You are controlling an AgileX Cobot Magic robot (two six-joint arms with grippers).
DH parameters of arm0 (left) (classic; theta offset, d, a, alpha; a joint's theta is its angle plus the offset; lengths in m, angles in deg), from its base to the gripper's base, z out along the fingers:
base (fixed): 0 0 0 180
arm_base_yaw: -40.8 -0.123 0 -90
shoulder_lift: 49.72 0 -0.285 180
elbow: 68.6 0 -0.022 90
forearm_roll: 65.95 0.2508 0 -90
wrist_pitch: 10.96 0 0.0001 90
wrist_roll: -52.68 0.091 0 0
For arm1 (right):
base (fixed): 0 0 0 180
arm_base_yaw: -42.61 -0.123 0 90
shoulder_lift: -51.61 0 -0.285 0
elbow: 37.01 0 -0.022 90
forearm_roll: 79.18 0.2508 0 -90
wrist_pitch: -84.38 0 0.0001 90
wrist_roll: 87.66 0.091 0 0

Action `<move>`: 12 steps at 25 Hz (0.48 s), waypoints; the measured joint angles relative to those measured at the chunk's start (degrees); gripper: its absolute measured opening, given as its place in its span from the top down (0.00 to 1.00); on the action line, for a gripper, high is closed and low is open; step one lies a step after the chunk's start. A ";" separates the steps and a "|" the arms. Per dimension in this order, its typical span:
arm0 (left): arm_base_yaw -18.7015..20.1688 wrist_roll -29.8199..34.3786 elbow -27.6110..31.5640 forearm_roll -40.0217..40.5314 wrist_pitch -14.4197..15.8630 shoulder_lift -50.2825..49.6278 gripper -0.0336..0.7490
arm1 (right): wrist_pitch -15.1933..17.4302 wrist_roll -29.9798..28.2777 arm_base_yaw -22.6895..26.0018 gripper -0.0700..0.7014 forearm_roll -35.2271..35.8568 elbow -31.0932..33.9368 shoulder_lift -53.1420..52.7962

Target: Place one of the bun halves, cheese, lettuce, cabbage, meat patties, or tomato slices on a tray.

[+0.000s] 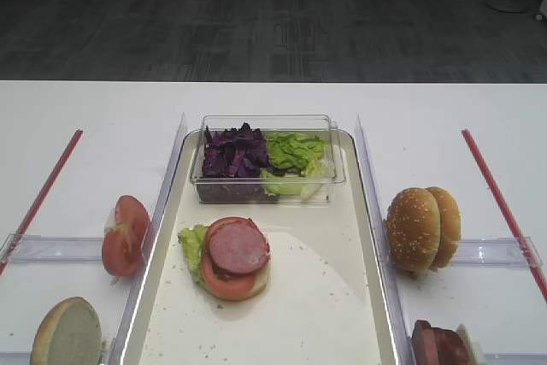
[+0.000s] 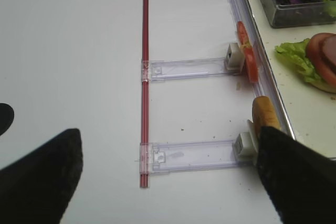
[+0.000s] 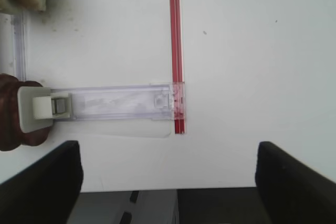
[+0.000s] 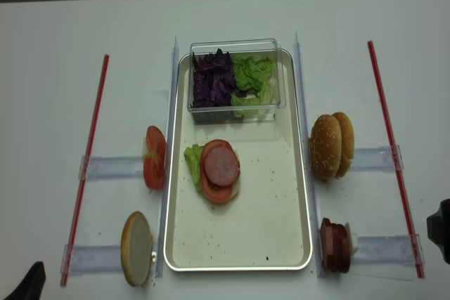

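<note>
The tray (image 1: 325, 314) carries a stack: a meat patty (image 1: 241, 250) on a tomato slice, lettuce (image 1: 192, 244) and a bun half. More lettuce (image 1: 295, 153) and cabbage (image 1: 232, 156) fill a clear box at its far end. Left of it stand tomato slices (image 1: 124, 235) and a bun half (image 1: 68, 335). On its right are bun halves (image 1: 423, 226) and meat patties (image 1: 440, 344). My left gripper (image 2: 168, 182) is open over bare table, left of that bun half (image 2: 264, 114). My right gripper (image 3: 170, 182) is open at the table's near edge, right of the patties (image 3: 10, 114). No cheese shows.
Clear plastic holders (image 4: 112, 168) and red strips (image 4: 88, 166) lie on the white table on both sides of the tray. A clear rail (image 4: 171, 89) runs along each long side. Only dark tips of the arms (image 4: 439, 230) show at the bottom corners.
</note>
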 joint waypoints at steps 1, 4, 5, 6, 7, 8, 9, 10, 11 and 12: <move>0.00 0.00 0.00 0.00 0.00 0.00 0.17 | 0.14 0.00 0.00 0.03 -0.40 0.00 -1.65; 0.00 0.00 0.00 0.00 0.00 0.00 0.17 | 0.80 0.00 0.00 0.03 -1.60 0.85 -6.93; 0.00 0.00 0.00 0.00 0.00 0.00 0.17 | 1.04 0.09 0.00 0.03 -2.06 1.16 -8.63; 0.00 0.00 0.00 0.00 0.00 0.00 0.17 | 1.05 0.31 0.00 0.03 -2.19 1.54 -10.23; 0.00 0.00 0.00 0.00 0.00 0.00 0.17 | 1.05 0.54 0.00 0.03 -2.19 1.73 -11.72; 0.00 0.00 0.00 0.00 0.00 0.00 0.17 | 1.05 0.79 0.00 0.03 -2.19 1.86 -12.85; 0.00 0.00 0.00 0.00 0.00 0.00 0.17 | 1.05 0.94 0.00 0.03 -2.19 1.95 -14.17; 0.00 0.00 0.00 0.00 0.00 0.00 0.17 | 1.05 1.06 0.00 0.03 -2.19 2.07 -15.38; 0.00 0.00 0.00 0.00 0.00 0.00 0.17 | 0.95 1.15 0.00 0.03 -2.19 2.18 -16.32; 0.00 0.00 0.00 0.00 0.00 0.00 0.17 | 0.95 1.15 0.00 0.03 -2.19 2.27 -17.43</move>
